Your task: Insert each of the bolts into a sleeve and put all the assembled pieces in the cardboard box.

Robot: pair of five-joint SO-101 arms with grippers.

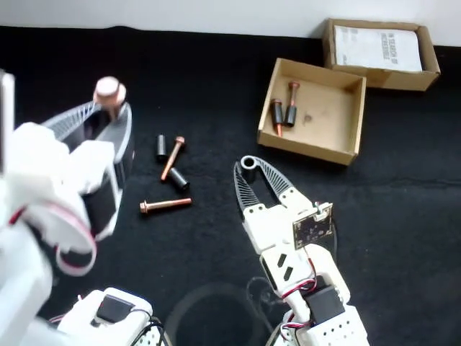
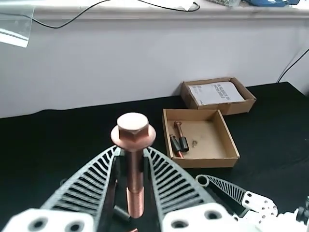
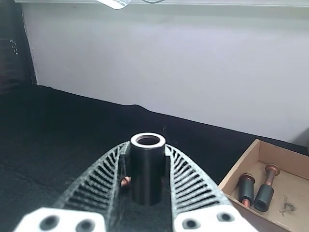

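Item: one copper bolt (image 2: 133, 133), hex flange head uppermost, clamped by its shank between the ribbed fingers of the left gripper (image 2: 131, 151). It is raised over the left side of the table, head standing proud of the fingertips, threaded end hanging clear below them. Companion item: one black sleeve (image 3: 147, 169), upright with its bore open to the top, pinched by the narrowed fingers of the right gripper (image 3: 147, 147) near the table's middle, well apart from the bolt. Loose stock between the two arms: two loose bolts, one slanted (image 1: 173, 158) and one lying flat (image 1: 166, 205), and two loose sleeves, one (image 1: 161, 147) just beside the slanted bolt's head, the other (image 1: 179, 178) near its tip. Receptacle: cardboard box (image 1: 306, 148), far right, holding two assembled pieces (image 1: 277, 115) (image 1: 292, 104) side by side against its left wall. Beyond it, a second box (image 1: 389, 78) containing a printed sheet (image 1: 378, 47). All rest on a black table cover (image 1: 382, 223). Hazards, as judged: if the two axes are not in line, the thread could catch the sleeve's rim and push either part askew in the flexible fingers. A dropped part would land among the loose stock and scatter it.
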